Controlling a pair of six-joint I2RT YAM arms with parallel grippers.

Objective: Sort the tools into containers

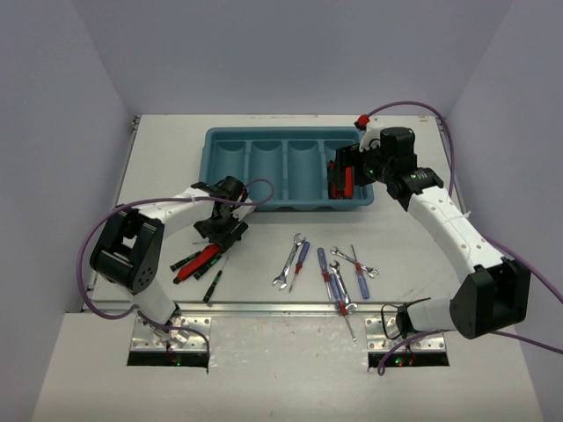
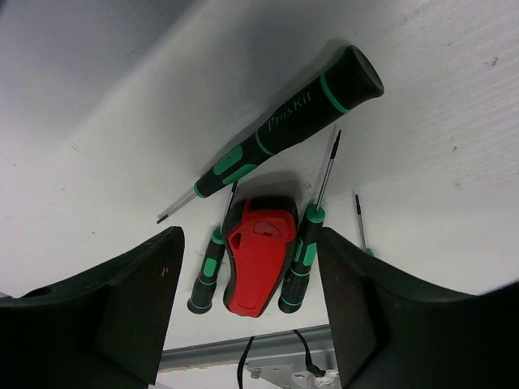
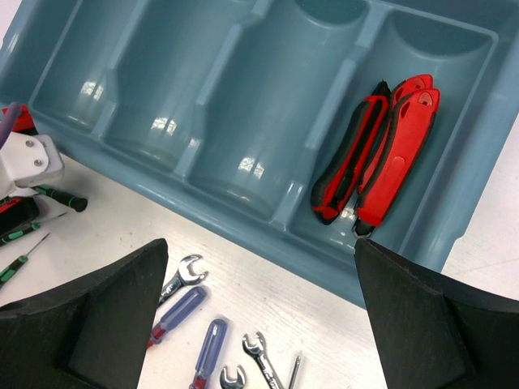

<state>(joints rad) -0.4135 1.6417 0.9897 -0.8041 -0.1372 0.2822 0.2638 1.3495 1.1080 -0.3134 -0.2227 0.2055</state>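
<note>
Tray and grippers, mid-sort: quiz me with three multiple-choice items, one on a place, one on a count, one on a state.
1. In the top view, the utility knives in the tray lie in which compartment? A) leftmost B) second from left C) rightmost
2. How many compartments does the tray have? A) three B) four C) six
3. The left gripper is: A) open B) shut on a wrench C) shut on a screwdriver

Answers: 1 C, the red handles show at the tray's right end; 2 B, four troughs sit side by side; 3 A, its fingers stand wide apart, holding nothing.
</note>
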